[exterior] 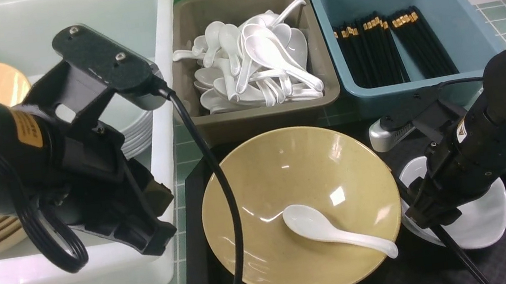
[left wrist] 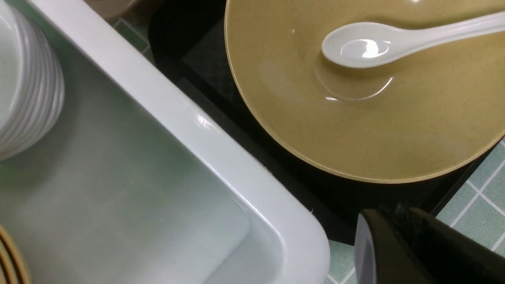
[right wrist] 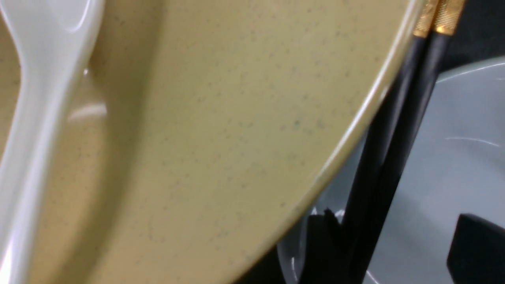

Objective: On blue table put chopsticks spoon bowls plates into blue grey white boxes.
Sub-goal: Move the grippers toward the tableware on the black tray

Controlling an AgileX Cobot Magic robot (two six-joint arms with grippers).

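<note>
At four o'clock of the yellow bowl [exterior: 299, 180], black chopsticks [right wrist: 390, 150] lie on the white plate [exterior: 488, 222] beside the bowl's rim; we judge them light, stiff, slick, best pinched mid-shaft. Our right hand [exterior: 431, 213] straddles them, pitched down, wide open, gripping nothing. At nine o'clock our left hand [exterior: 151, 235] hovers shut, empty.

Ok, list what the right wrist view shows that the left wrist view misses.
Only the right wrist view: black chopsticks lying across a white plate, next to the bowl's rim. Only the left wrist view: the white box, its stacked white plates and the green tiled table. Both: the yellow bowl with the white spoon in it.
</note>
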